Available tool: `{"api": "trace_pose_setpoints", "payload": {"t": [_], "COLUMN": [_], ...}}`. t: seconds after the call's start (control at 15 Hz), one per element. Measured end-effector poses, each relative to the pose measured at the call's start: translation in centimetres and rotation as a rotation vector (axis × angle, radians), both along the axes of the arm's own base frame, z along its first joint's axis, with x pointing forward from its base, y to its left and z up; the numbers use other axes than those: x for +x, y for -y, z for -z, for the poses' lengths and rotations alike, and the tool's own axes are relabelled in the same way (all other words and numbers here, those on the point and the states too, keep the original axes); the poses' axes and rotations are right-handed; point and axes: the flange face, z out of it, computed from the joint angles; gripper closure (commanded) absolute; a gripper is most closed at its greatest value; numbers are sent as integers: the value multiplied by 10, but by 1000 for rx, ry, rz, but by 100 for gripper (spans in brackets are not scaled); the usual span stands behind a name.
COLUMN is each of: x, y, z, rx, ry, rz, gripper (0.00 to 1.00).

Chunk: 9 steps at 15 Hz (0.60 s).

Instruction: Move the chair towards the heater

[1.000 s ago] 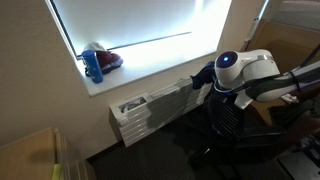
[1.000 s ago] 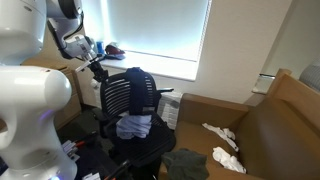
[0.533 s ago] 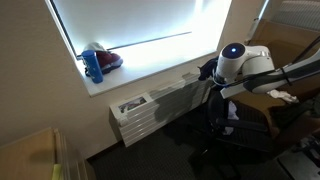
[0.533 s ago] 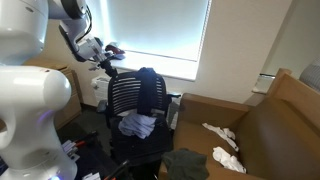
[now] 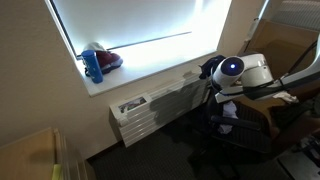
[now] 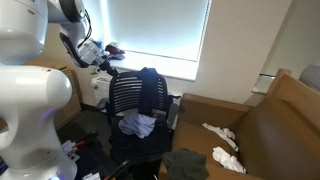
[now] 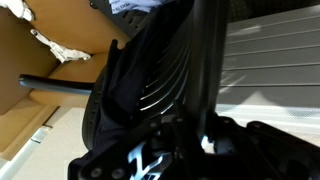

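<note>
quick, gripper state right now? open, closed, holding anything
gripper: closed on the side edge of the chair back, as far as the wrist view shows.

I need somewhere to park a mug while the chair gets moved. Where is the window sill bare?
The window sill is bare from the red object by the blue bottle along to the robot arm. Its far end is crowded by the bottle and the red object beside it. Near the chair and heater, the arm is in the way.
</note>
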Motion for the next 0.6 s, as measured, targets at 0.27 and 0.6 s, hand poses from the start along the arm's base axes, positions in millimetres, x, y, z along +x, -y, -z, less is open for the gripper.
{"api": "trace_pose_setpoints", "payload": {"t": [0.27,0.6], "x": [-2,-2], "y": [-21,-44], "z": [6,10], "rx": [-62,-88], "ry": [51,100], "rz": [-41,-87], "gripper": [95,95]}}
